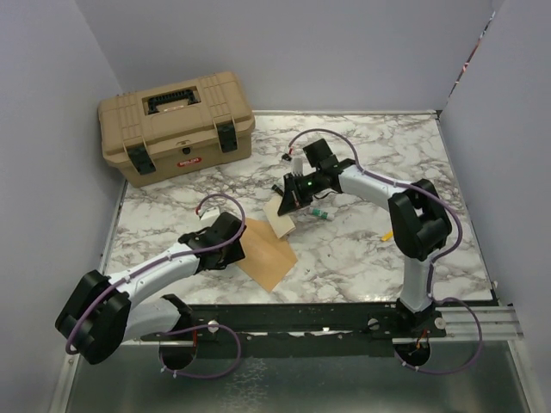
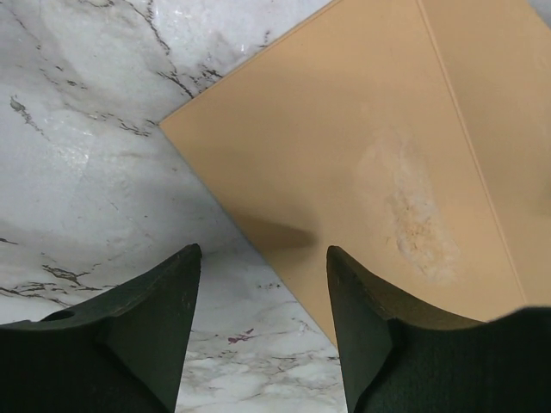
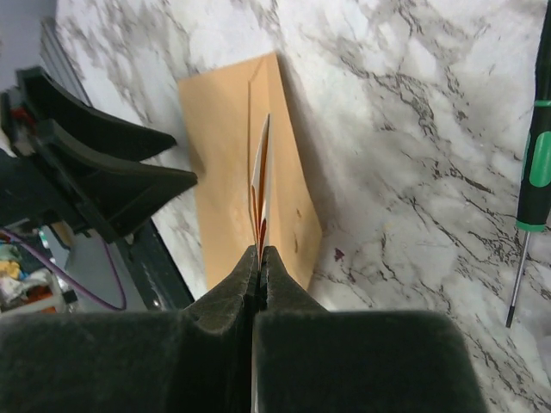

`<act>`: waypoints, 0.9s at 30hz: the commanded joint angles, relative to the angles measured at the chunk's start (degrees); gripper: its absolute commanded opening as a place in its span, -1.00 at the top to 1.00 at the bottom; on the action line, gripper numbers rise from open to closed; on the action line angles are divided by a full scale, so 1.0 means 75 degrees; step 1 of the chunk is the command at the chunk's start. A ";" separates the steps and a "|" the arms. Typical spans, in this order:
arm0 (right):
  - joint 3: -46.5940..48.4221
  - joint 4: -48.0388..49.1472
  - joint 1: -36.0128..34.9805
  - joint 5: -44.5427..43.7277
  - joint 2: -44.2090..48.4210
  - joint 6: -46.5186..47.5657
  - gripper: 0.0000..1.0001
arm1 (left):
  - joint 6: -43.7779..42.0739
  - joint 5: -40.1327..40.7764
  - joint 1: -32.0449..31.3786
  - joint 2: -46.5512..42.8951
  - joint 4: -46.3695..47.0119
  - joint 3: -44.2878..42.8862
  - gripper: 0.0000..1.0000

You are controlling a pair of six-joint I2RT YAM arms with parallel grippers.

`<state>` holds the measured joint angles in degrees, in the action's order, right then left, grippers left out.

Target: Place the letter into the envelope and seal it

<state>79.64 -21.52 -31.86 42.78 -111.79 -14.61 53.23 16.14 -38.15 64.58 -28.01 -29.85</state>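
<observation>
The kraft-brown envelope (image 1: 269, 254) lies flat on the marble table near the front; it fills the upper right of the left wrist view (image 2: 370, 155) and lies below the letter in the right wrist view (image 3: 219, 155). My left gripper (image 1: 238, 250) is open and empty at the envelope's left edge (image 2: 263, 258), one finger (image 2: 362, 318) over the paper. My right gripper (image 1: 289, 206) is shut on the pale letter (image 1: 281, 219) and holds it on edge above the envelope's far end. In the right wrist view the letter (image 3: 262, 168) shows edge-on between the closed fingertips (image 3: 259, 255).
A tan toolbox (image 1: 176, 125) stands at the back left. A green-handled screwdriver (image 3: 534, 172) lies on the marble behind the envelope, also showing in the top view (image 1: 318, 215). Grey walls close in the left, back and right.
</observation>
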 commanded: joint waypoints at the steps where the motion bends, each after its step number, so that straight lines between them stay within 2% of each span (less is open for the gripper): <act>1: 0.0239 -0.0651 -0.0173 0.0150 -0.0439 0.0962 0.99 | 0.0080 -0.0196 0.0132 0.0284 0.0018 0.0044 -0.25; 6: 0.0186 -0.0613 -0.0416 -0.0068 -0.0736 0.1031 0.99 | 0.0036 -0.0360 0.0273 0.0643 0.0072 0.0042 -0.27; 14: 0.0261 -0.0656 -0.0647 -0.1041 -0.1082 0.0760 0.99 | -0.0008 -0.0627 0.0419 0.0999 0.0360 0.0042 -0.26; 17: 0.0462 -0.0905 -0.0686 -0.1483 -0.1307 0.0308 0.99 | 0.0007 -0.0806 0.0471 0.1104 0.0467 0.0042 -0.26; 27: 0.0166 -0.0526 -0.1028 -0.1884 -0.1245 -0.0911 0.99 | 0.0286 -0.1301 0.0662 0.1113 0.0751 0.0235 -0.27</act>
<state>81.47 -26.37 -37.50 31.99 -120.44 -17.39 53.17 12.34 -33.56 70.72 -20.38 -31.70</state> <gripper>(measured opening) 0.005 0.630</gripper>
